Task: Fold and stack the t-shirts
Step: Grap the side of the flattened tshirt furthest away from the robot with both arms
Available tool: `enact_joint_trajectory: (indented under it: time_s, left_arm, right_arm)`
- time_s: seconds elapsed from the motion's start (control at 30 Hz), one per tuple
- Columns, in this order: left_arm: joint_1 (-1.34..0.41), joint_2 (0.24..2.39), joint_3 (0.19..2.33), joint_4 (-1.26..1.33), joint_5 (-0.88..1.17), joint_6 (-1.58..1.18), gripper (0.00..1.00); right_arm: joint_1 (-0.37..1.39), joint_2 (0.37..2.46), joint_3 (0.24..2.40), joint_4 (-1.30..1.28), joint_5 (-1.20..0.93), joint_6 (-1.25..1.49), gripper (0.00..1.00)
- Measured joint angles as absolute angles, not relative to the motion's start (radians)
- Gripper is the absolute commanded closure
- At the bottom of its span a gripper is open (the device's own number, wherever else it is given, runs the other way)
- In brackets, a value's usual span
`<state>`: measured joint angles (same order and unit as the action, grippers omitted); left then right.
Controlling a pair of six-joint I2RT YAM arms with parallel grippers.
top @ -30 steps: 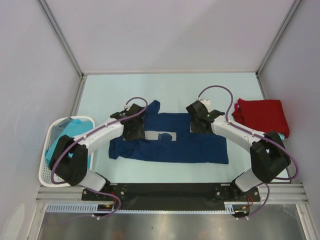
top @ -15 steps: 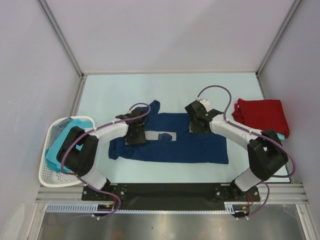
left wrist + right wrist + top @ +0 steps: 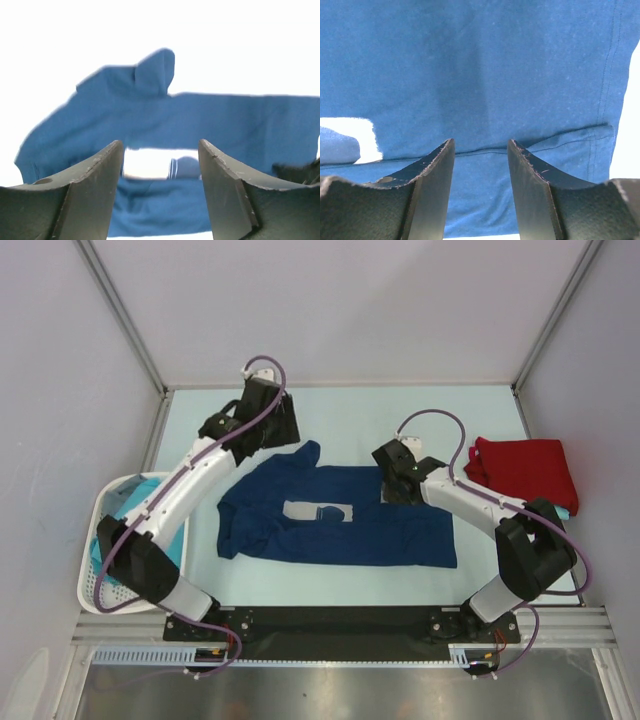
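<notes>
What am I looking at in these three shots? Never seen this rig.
Two robot arms are bolted at the near edge of a table. The top view looks down from above and behind, with the left arm on the left and the right arm on the right. The other two pictures come from a camera on each wrist, so the dark wedges at the bottom are that arm's own jaws. A navy t-shirt with a pale chest print lies spread in the middle. A folded red t-shirt sits to the right. A white basket on the left holds turquoise cloth. Both sets of jaws are open and hold nothing. The left is raised beyond the shirt, and the right is close over its right half.
</notes>
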<state>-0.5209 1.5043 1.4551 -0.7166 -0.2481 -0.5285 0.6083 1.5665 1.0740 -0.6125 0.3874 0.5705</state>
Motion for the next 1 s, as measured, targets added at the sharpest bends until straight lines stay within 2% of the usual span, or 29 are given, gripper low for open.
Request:
enact_joint_trajectory:
  time_s: [0.1, 0.37, 0.47, 0.7, 1.0]
  left_arm:
    - [-0.488, 1.598, 1.565, -0.718, -0.250, -0.501, 0.33]
    - [-0.435, 2.108, 1.784, -0.765, -0.233, -0.424, 0.32]
    - [-0.435, 2.216, 1.874, -0.802, -0.229, -0.403, 0.31]
    - [-0.420, 2.271, 2.105, -0.822, -0.203, -0.372, 0.30]
    - [-0.414, 2.331, 2.154, -0.811, -0.155, -0.357, 0.36]
  right_arm:
    - [0.603, 1.567, 1.074, -0.611, 0.387, 0.567, 0.48]
    - [0.598, 1.567, 1.074, -0.609, 0.383, 0.564, 0.49]
    - [0.597, 1.567, 1.074, -0.610, 0.383, 0.564, 0.48]
    - [0.595, 1.567, 1.074, -0.610, 0.382, 0.564, 0.49]
    - [0.593, 1.567, 1.074, -0.609, 0.376, 0.564, 0.49]
